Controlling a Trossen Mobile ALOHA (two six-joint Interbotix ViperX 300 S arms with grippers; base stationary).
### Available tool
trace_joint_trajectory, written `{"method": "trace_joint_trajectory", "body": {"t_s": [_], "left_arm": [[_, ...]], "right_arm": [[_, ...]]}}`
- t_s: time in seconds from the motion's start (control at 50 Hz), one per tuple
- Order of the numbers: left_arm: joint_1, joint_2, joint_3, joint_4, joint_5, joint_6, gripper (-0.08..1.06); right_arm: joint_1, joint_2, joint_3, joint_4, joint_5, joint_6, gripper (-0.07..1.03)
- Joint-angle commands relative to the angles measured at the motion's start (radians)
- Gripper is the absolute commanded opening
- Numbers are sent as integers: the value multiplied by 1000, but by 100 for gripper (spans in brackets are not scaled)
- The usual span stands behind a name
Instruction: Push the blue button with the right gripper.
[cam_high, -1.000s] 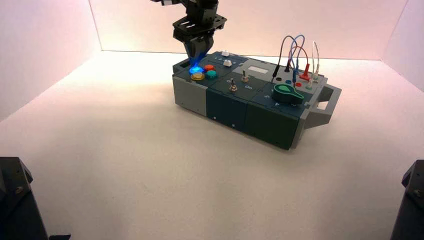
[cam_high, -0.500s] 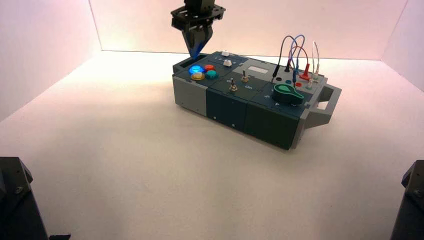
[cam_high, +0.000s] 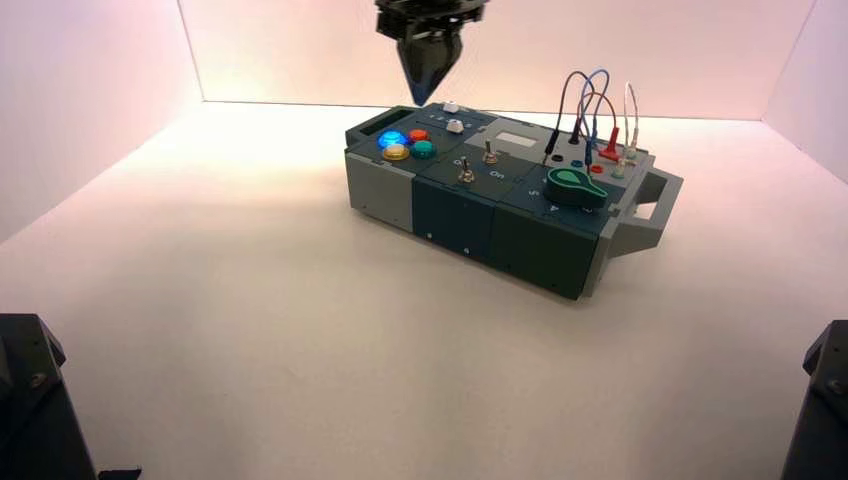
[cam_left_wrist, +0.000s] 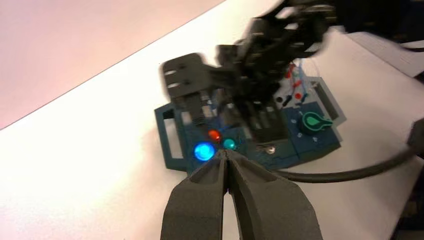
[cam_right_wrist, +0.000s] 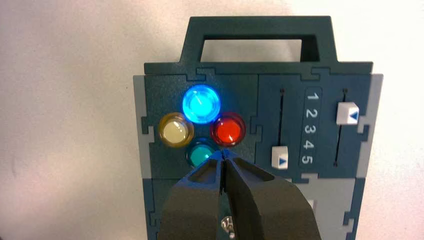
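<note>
Blue button glowing, upper left of the high view! Right gripper clear above, jaws together; pressing looks done, nothing left.

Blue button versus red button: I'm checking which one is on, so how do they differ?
The blue button glows brightly, while the red button shows no such glow. The blue button sits nearer the box's end handle; the red button sits nearer the sliders. Both are round and domed.
</note>
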Motion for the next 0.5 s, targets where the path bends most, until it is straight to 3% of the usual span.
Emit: {"method": "trace_joint_trajectory", "body": {"t_s": [0.02, 0.38, 0.5], "left_arm": [[3, 15, -11, -6, -20, 6, -3], [2, 46, -9, -6, -28, 6, -3], [3, 58, -9, -6, -28, 6, -3]], "right_arm": [[-9, -95, 60, 2, -44, 11, -3], [-46, -196, 255, 5, -137, 21, -3], [-48, -216, 279, 6, -144, 21, -3]]}}
